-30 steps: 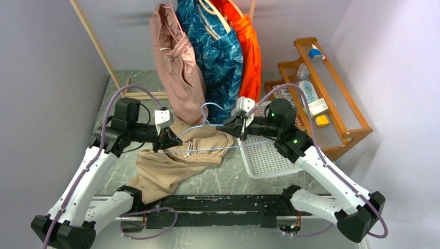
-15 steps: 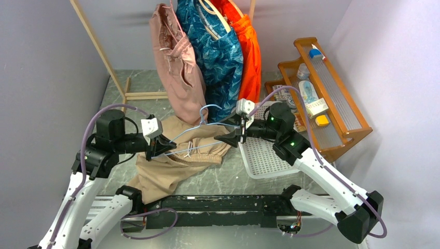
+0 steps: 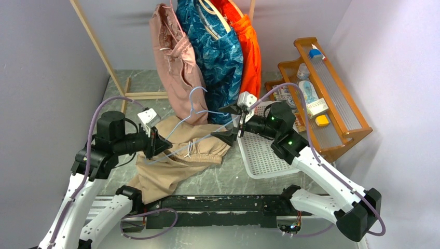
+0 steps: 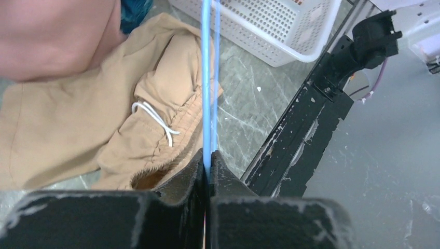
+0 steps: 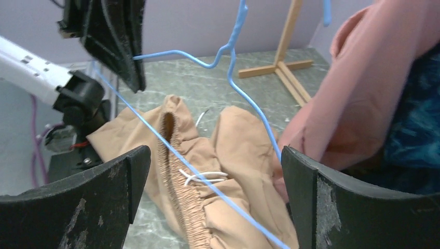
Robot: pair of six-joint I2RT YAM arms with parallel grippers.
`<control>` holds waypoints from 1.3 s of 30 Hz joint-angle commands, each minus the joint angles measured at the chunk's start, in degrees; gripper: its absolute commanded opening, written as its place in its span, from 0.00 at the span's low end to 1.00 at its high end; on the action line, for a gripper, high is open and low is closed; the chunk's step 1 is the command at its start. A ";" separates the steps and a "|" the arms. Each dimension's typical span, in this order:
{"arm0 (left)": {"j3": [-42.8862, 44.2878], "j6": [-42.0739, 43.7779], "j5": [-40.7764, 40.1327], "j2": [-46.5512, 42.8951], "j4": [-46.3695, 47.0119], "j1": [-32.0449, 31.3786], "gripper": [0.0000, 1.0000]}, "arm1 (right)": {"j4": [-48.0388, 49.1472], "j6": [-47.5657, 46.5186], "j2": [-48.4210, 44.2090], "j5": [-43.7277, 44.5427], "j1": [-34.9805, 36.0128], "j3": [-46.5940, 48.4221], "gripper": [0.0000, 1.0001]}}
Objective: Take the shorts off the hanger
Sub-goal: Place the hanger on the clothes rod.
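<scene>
Blue wire hanger pinched by left fingers, tan shorts beneath

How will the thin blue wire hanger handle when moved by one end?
Probably light, springy: thin blue wire hanger is clamped only by the left gripper, so it may sag or swing. Bare wire could twist in that grip.

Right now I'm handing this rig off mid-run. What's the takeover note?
Left claw: shut on the thin blue wire hanger, holding it raised.
Right claw: open wide; the wire runs between its fingers, ungripped.
Tan-beige drawstring shorts: crumpled on the grey marbled table under the hanger, apparently free of it.
Dusty pink shorts, blue leaf-patterned shorts, bright orange shorts: hanging from the wooden rack at the back.
Done: tan pair off.
Left: probably set the hanger down, then the other three pairs.
</scene>
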 commanded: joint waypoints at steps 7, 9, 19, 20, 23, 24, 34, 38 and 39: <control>2.51 -9.16 -5.94 -5.53 -8.04 0.36 0.07 | 4.81 0.64 -4.36 16.17 -0.07 -4.04 1.00; 3.76 -10.53 -6.48 -5.99 -10.72 0.37 0.07 | 4.92 0.56 -4.88 18.10 -0.07 -4.63 1.00; 9.94 -22.00 -23.78 -7.02 -24.88 0.38 0.07 | 5.03 2.05 -4.05 21.09 -0.01 -5.84 1.00; 10.94 -22.55 -24.88 -7.23 -25.83 0.40 0.07 | 4.93 2.05 -3.85 21.29 -0.07 -5.76 1.00; 14.19 -23.22 -27.44 -7.00 -28.05 0.36 0.07 | 4.41 1.87 -3.50 22.01 -0.07 -5.58 1.00; 15.41 -23.14 -28.58 -6.68 -28.70 0.36 0.07 | 4.34 1.94 -3.48 22.25 -0.07 -5.56 1.00; 20.20 -19.64 -44.74 -2.44 -18.53 0.37 0.07 | 2.55 5.93 -4.61 23.39 -0.07 -5.41 1.00; 20.28 -17.43 -49.37 -1.00 -10.14 0.36 0.07 | 2.92 10.52 -4.66 22.11 -0.07 -5.74 1.00; 20.31 -16.92 -50.67 -0.21 -8.49 0.36 0.07 | 2.77 11.36 -4.47 21.28 -0.05 -5.69 1.00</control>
